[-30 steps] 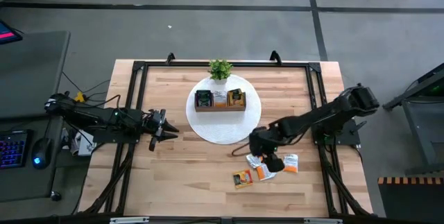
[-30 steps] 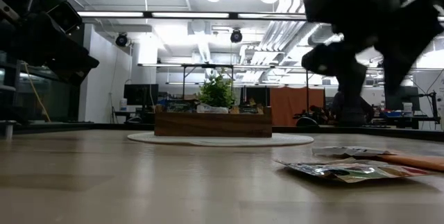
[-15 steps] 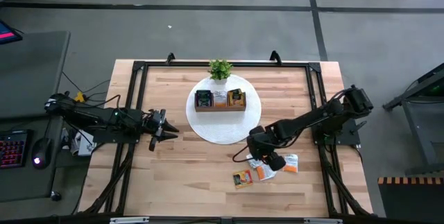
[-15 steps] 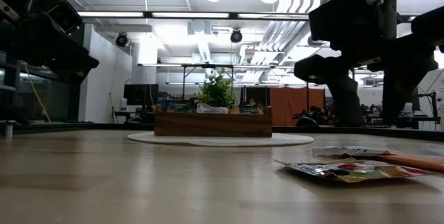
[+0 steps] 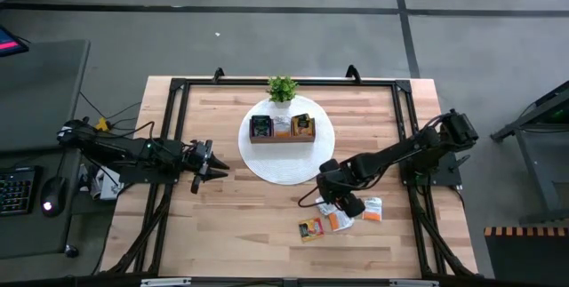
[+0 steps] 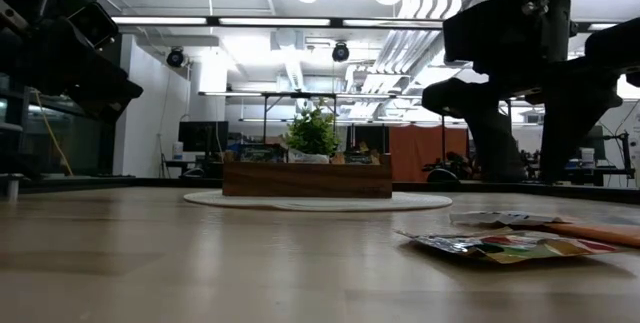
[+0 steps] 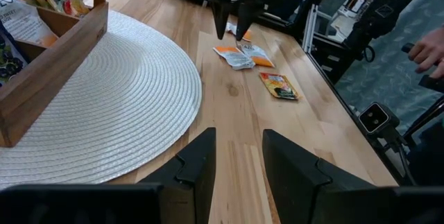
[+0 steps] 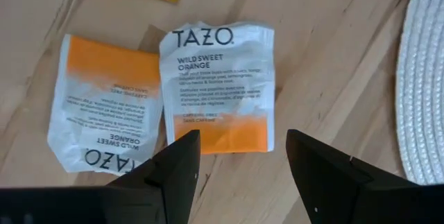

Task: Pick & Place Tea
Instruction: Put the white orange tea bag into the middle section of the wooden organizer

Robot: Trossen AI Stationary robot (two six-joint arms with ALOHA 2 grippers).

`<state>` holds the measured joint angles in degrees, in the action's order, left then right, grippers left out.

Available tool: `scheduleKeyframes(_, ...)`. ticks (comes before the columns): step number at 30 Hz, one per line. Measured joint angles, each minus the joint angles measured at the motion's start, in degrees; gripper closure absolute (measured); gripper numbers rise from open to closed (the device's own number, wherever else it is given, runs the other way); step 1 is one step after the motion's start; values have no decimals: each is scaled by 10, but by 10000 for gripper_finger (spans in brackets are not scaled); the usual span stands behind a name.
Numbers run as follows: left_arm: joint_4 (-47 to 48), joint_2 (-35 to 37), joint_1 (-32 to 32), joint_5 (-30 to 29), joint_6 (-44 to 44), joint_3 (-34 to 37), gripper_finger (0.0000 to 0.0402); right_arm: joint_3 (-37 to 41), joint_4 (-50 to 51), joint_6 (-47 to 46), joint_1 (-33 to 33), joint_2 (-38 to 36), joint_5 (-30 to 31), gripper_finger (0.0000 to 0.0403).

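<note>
Beneath the right pincer [image 5: 342,200], part of the loose tea sachets [image 5: 336,216] on the tabletop [image 5: 231,225] is hidden in the high view. Sachets fill the wooden tray [image 5: 282,128] on the round white mat [image 5: 293,167]; their print is unreadable. Right pincer hovers half open, empty, over two white-and-orange sachets [image 8: 216,78]. Left pincer [image 5: 213,163] waits at the left edge, narrowly parted, empty.

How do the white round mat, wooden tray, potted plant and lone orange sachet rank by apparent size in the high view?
1. White round mat.
2. Wooden tray.
3. Potted plant.
4. Lone orange sachet, close to the plant, so these two are nearly alike.
</note>
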<state>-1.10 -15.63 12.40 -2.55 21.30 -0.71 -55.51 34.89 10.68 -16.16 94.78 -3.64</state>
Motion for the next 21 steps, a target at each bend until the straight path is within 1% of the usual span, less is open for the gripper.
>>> scheduleKeyframes(2,0,0,0,0,0,0,285,0,0,-1,0,0,-4,190)
scheduleKeyframes(6,0,0,0,0,0,0,285,0,0,-3,0,0,-5,170)
scheduleKeyframes(10,0,0,0,0,0,0,285,1,-5,-3,0,0,16,146)
scheduleKeyframes(14,0,0,0,0,0,0,285,1,-8,-13,-2,1,19,126)
scheduleKeyframes(21,0,0,0,0,0,0,285,1,-15,-17,-27,2,26,121)
